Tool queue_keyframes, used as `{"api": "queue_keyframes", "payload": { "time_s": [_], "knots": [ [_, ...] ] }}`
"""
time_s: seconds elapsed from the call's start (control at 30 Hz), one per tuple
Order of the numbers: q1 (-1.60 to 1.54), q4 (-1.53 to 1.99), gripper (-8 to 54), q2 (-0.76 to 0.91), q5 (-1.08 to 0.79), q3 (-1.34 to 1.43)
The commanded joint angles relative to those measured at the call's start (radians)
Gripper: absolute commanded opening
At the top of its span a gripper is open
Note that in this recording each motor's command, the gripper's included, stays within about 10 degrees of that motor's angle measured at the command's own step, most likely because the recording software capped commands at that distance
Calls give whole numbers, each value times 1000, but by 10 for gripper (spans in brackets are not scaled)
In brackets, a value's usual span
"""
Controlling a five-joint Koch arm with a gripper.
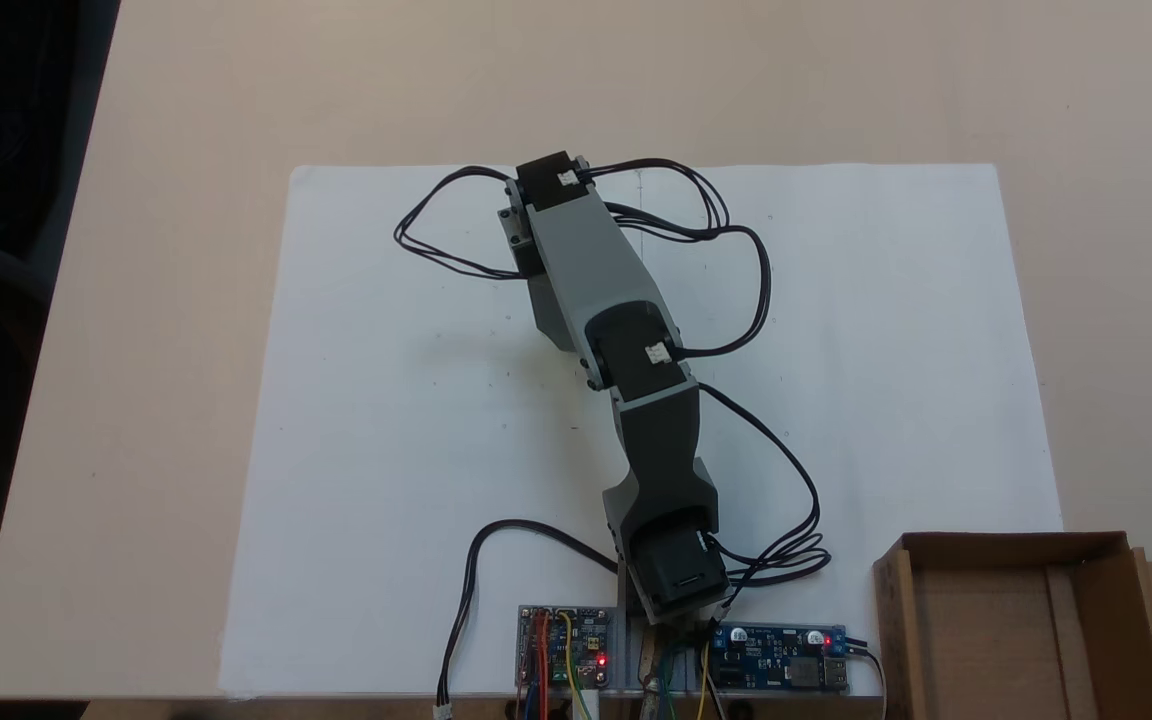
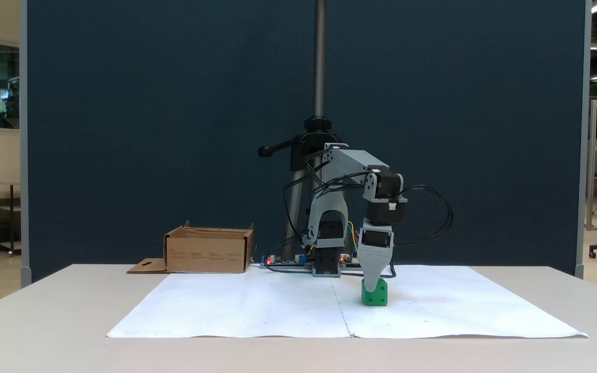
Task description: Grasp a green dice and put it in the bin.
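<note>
The white paper sheet (image 2: 257,305) covers the table under me; the bin (image 2: 209,252) sits well apart, past my base. My pincer (image 2: 374,278) points straight down onto the green dice (image 2: 374,292), which rests on the paper. I cannot tell its spread; an off-centre close may tip the dice away

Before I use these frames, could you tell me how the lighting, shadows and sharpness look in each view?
In the top-down fixed view, light is even and soft, with a faint arm shadow on the white paper sheet; in the front fixed view, the small bright green plastic dice looks sharp against the white paper, with bright ceiling strips at upper right.
</note>
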Motion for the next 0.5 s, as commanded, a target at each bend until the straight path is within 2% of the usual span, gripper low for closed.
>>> {"api": "queue_keyframes", "payload": {
  "time_s": [0.0, 0.47],
  "knots": [
    [-15, -35, 442, 11, 72, -31],
    [-32, -46, 443, -17, 3, -29]
  ]
}}
